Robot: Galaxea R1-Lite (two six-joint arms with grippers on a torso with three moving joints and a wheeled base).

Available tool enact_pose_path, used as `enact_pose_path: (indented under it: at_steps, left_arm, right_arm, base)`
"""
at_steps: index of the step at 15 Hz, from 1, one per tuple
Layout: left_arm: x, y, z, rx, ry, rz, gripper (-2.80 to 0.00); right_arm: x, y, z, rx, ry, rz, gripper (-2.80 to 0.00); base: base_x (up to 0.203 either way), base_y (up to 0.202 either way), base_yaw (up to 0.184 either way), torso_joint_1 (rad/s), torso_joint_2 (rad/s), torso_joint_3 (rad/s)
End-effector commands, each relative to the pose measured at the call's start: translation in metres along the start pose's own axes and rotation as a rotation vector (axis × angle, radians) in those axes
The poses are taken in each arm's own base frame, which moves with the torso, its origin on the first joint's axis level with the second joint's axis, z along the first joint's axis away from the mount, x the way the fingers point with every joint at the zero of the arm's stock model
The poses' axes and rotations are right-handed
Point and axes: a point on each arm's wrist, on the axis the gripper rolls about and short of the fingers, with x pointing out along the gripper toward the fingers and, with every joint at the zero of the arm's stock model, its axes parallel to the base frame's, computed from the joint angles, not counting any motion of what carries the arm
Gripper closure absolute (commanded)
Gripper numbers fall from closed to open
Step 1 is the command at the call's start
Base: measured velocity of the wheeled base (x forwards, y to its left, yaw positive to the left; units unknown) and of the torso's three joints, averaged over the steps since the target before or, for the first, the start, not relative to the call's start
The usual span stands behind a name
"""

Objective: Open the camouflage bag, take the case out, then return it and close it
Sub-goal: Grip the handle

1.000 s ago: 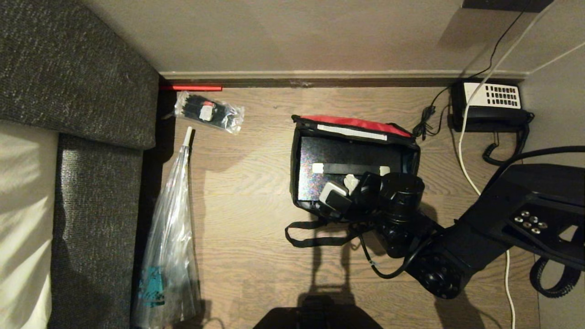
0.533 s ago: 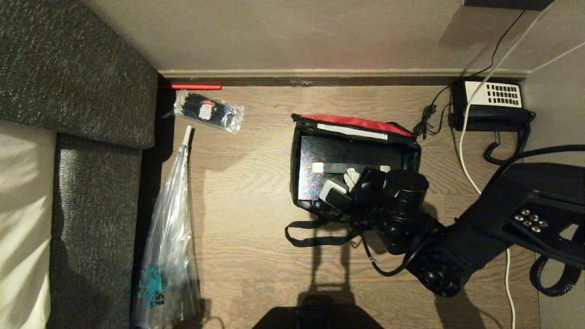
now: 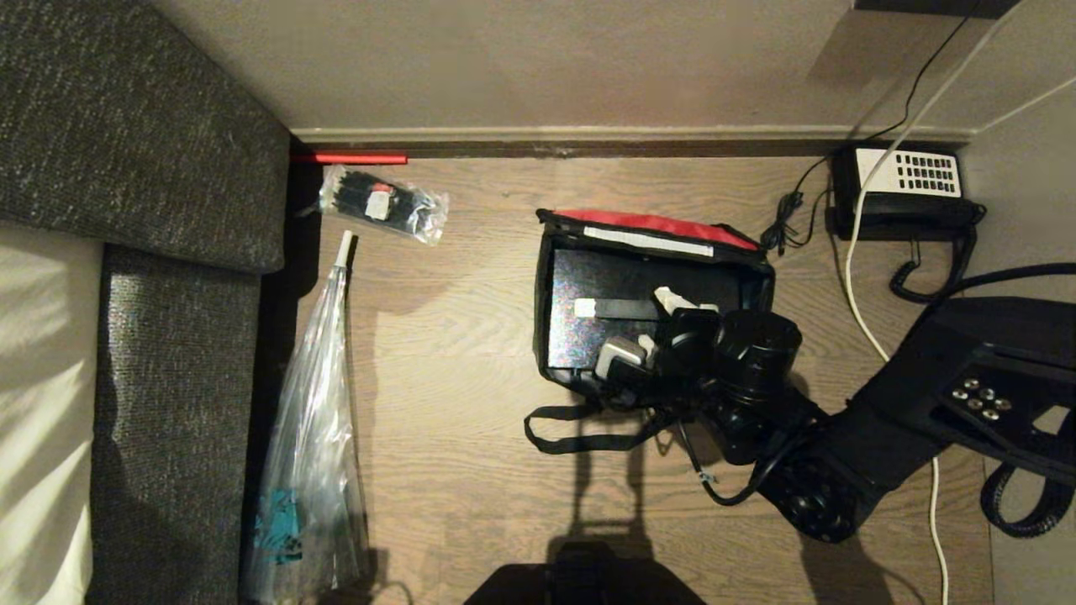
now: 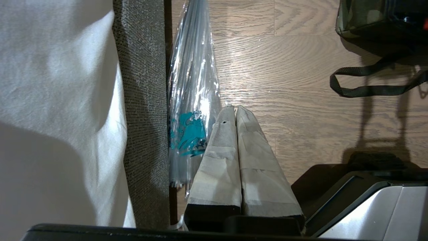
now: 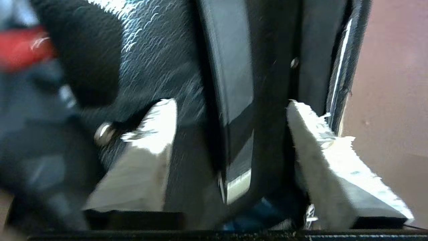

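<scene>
Fingers [image 3: 660, 319] spread above case [image 3: 588, 281] in bag [image 3: 542, 277].

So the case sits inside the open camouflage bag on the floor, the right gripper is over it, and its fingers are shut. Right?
Not quite. The right gripper is open: the right wrist view shows its fingers spread apart. The rest holds: the case sits inside the open camouflage bag, with that gripper over it.
</scene>
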Motion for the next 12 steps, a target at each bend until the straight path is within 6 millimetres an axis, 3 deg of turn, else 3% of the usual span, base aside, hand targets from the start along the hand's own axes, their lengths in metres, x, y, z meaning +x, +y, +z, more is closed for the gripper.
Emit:
enact_pose_path:
  at_steps: [1,3,5,12]
  left_arm:
    - [0.000,0.000,0.000,0.000,0.003,-0.001,0.00]
    - [0.000,0.000,0.000,0.000,0.003,-0.001,0.00]
    - [0.000,0.000,0.000,0.000,0.003,-0.001,0.00]
    - [0.000,0.000,0.000,0.000,0.003,-0.001,0.00]
  right_arm:
    - [-0.013,-0.010,0.008,-0.015,-0.018,0.011,-2.80]
    - [-0.027,-0.011,0.025,-0.040,-0.013,0.012,-2.80]
    - [-0.032,0.004,0.034,-0.059,0.048,0.026,-2.80]
    - [-0.029,0.025,0.034,-0.062,0.121,-0.001,-2.80]
  base:
    - [0.000,0.000,0.000,0.000,0.00,0.000]
    - [0.000,0.000,0.000,0.000,0.00,0.000]
    - [0.000,0.000,0.000,0.000,0.00,0.000]
    - [0.000,0.000,0.000,0.000,0.00,0.000]
